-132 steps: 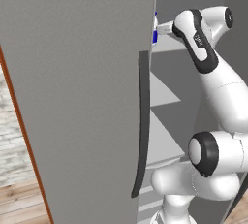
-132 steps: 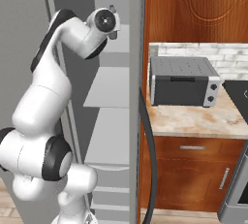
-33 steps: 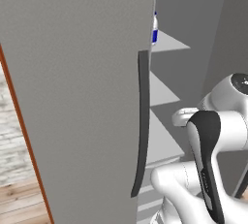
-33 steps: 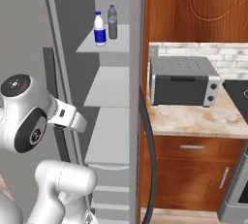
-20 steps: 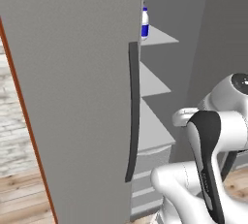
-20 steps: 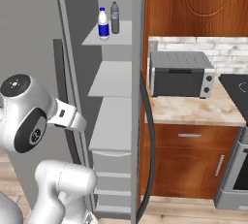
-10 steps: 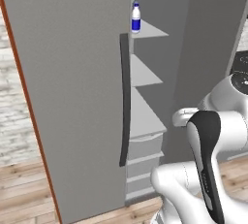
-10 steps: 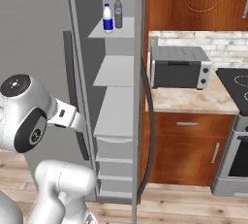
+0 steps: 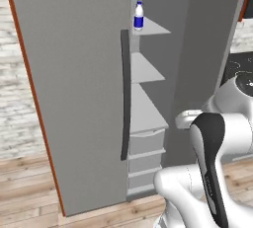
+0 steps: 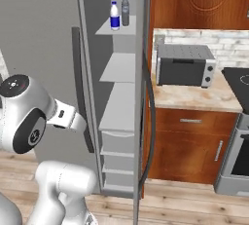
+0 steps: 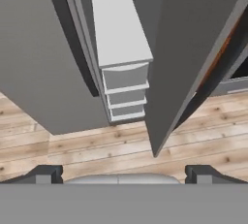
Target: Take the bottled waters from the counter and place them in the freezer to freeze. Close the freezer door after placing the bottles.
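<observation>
Since both bottles already stand up on the top shelf inside, the step in hand looks like the last one: shutting the door. Closest to the camera, the robot's jaws (image 11: 124, 173) are wide apart and hold nothing, and they look down at the pale wooden floor (image 11: 87, 145).

Just past them hangs the tall plain grey freezer door (image 9: 74, 89), swung open, with its long dark bar handle (image 9: 125, 94) facing away from the arm. Next, I think the arm must reach out to that door and push it round until it closes. The door is near the arm, so it should not be a long reach.

Inside the tall grey freezer (image 10: 121, 97) are pale flat shelves and drawers. High up sit the clear-white bottle with a blue label (image 10: 115, 16) and, just beside it, the dull grey bottle with a thin neck (image 10: 125, 11). Both stand upright, well back from the door's path.

Farther right is the tan stone table (image 10: 194, 97) on red-brown cupboards, with a small grey toaster oven (image 10: 185, 65) on it. Nothing seems to block the door.
</observation>
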Tool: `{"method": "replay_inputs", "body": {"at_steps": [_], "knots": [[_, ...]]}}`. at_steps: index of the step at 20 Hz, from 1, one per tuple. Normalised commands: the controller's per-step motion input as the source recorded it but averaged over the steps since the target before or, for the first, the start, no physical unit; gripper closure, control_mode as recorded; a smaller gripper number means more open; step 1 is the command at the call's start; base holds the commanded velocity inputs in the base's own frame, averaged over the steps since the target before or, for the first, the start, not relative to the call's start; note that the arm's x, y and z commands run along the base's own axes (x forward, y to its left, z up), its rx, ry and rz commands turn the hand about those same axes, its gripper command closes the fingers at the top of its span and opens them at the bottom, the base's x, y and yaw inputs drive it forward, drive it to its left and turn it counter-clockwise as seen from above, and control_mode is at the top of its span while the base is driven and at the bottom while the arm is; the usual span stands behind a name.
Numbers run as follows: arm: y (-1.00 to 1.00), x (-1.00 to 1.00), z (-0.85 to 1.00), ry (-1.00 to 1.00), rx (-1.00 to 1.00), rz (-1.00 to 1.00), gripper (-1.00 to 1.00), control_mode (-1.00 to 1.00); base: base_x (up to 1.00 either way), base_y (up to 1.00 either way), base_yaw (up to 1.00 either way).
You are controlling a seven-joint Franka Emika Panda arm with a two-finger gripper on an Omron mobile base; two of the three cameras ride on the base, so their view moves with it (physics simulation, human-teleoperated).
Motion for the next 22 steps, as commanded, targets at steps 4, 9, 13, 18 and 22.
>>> {"method": "replay_inputs", "body": {"at_steps": [4, 9, 13, 18, 22], "knots": [[0.0, 0.0, 0.0, 0.0, 0.0, 0.0, -1.0, 1.0, -0.01, -0.66, 0.14], [0.0, 0.0, 0.0, 0.0, 0.0, 0.0, -1.0, 1.0, -0.19, -0.56, 0.12], [0.0, 0.0, 0.0, 0.0, 0.0, 0.0, -1.0, 1.0, -0.22, -0.38, 0.08], [0.0, 0.0, 0.0, 0.0, 0.0, 0.0, -1.0, 1.0, -0.08, -0.19, 0.02], [0.0, 0.0, 0.0, 0.0, 0.0, 0.0, -1.0, 1.0, 0.0, -0.27, 0.0]]}}
